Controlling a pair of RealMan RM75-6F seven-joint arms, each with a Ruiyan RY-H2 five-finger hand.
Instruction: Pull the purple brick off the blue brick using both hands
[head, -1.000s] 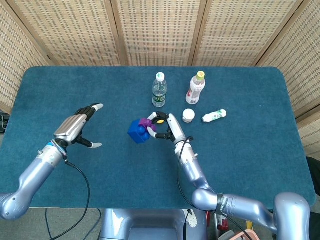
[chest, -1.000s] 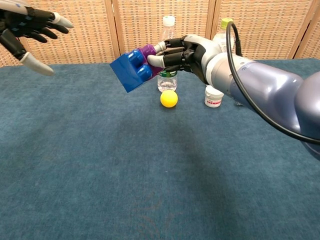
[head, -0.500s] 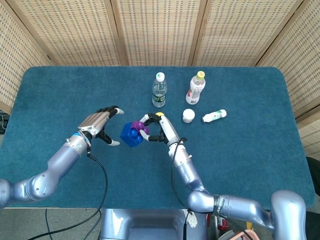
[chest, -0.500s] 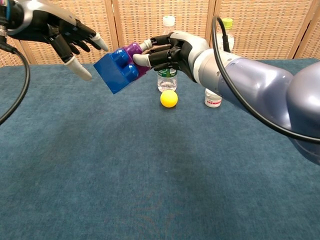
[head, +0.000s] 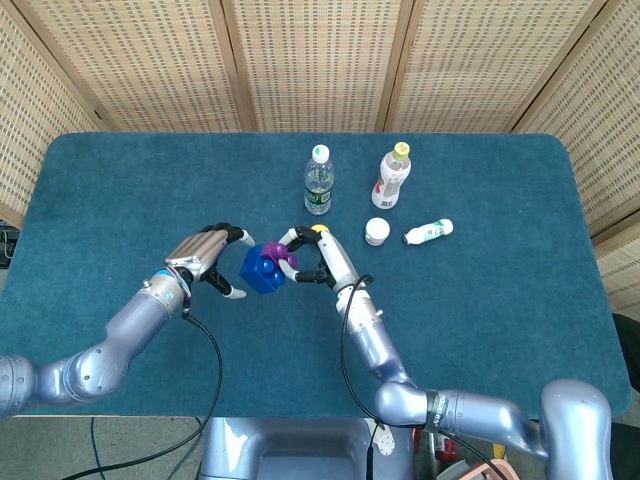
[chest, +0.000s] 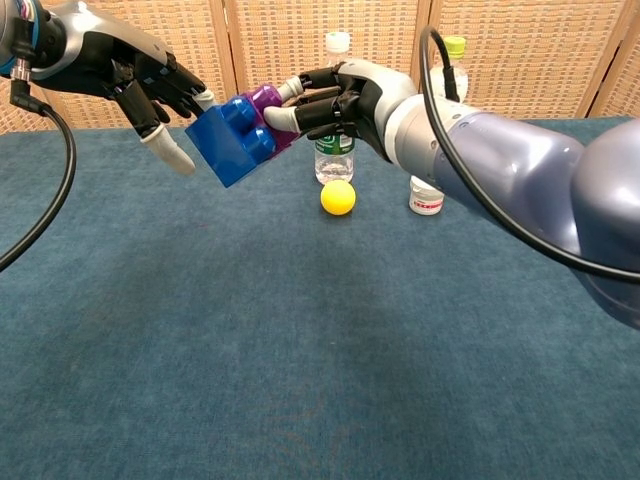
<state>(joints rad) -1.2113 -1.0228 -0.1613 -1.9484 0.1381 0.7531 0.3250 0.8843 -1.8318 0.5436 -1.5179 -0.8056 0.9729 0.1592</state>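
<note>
The purple brick (chest: 265, 104) is stuck on the blue brick (chest: 228, 142), and the pair is held tilted in the air above the table. My right hand (chest: 345, 100) pinches the purple brick (head: 276, 251) from the right. My left hand (chest: 150, 82) is at the blue brick's left end with its fingers spread. Its upper fingertips (chest: 203, 98) touch the brick's top corner, while the thumb hangs apart below it. From the head view the blue brick (head: 259, 269) sits between the left hand (head: 206, 257) and the right hand (head: 320, 258).
A yellow ball (chest: 338, 197) lies on the blue table (head: 480, 300) below the bricks. Behind it stand a water bottle (head: 318, 181) and a yellow-capped bottle (head: 392, 176), and to its right a white jar (head: 377, 231). A small bottle (head: 429, 232) lies on its side.
My left hand has swung in from the far left to reach the blue brick's left end. The right hand carried the joined bricks slightly left toward it.
</note>
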